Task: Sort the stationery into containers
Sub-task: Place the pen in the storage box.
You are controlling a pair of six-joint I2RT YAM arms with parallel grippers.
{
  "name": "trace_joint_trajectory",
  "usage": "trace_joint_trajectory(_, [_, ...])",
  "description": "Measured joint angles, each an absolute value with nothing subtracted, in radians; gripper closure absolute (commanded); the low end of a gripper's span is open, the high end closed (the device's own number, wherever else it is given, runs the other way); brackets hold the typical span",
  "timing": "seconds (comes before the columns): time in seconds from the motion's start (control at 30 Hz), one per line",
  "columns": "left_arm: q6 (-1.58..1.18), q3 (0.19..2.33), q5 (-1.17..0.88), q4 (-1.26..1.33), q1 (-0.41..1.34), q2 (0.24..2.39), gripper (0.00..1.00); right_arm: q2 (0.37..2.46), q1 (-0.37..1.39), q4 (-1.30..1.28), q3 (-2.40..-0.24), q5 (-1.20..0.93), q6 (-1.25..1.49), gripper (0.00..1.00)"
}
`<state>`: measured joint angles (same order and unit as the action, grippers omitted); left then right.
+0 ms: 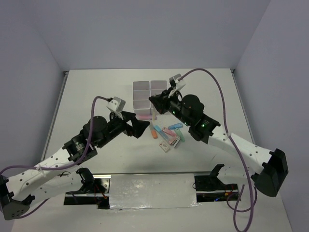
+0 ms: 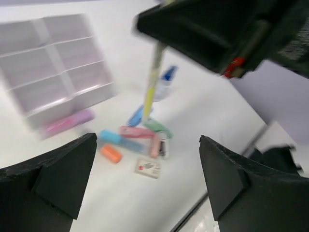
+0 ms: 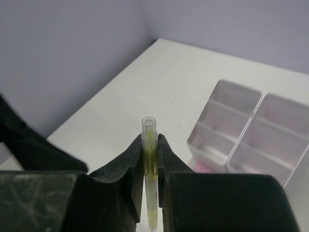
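counter: one.
containers: one block, six compartments.
left fingers: spread wide, empty, beside the pile.
right fingers: clenched on one yellow pen, upright above the pile, near the containers.
loose stationery: roughly nine pieces; blur barred an exact count.
risk: the thin pen might have pivoted in that pinch and struck a compartment wall.

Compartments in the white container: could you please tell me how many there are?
6, in two columns of three. The container sits at the far middle of the table; seen from above, the right gripper, holding a yellow pen, covers part of the near right one.
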<state>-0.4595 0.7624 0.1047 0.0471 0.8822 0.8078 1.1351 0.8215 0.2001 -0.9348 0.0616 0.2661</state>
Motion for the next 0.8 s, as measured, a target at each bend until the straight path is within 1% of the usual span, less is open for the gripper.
trace_joint_trajectory(0.1, [-0.534,0.846,0.313,-0.148,0.882,0.808,0.01,1.241,0.768,0.306,-0.987,0.075,0.231,1.0])
trace_joint_trajectory(0.2, [-0.546,0.883,0.404,-0.292,0.878,0.782,0.01,1.384,0.727,0.434,-1.031,0.087,0.2,1.0])
trace_joint_trajectory(0.37, [-0.525,0.883,0.36,-0.426,0.887,0.657,0.01,1.696,0.657,0.574,-1.173,0.088,0.174,1.0])
trace_joint_trajectory(0.5, [-0.518,0.852,0.276,-0.474,0.889,0.54,0.01,1.888,0.623,0.578,-1.328,0.076,0.155,1.0])
trace_joint_trajectory(0.63, [-0.509,0.786,0.229,-0.517,0.905,0.452,0.01,1.955,0.617,0.575,-1.444,0.062,0.124,1.0])
trace_joint_trajectory(0.8, [-0.493,0.778,0.185,-0.539,0.913,0.45,0.01,1.974,0.617,0.61,-1.527,0.047,0.088,1.0])
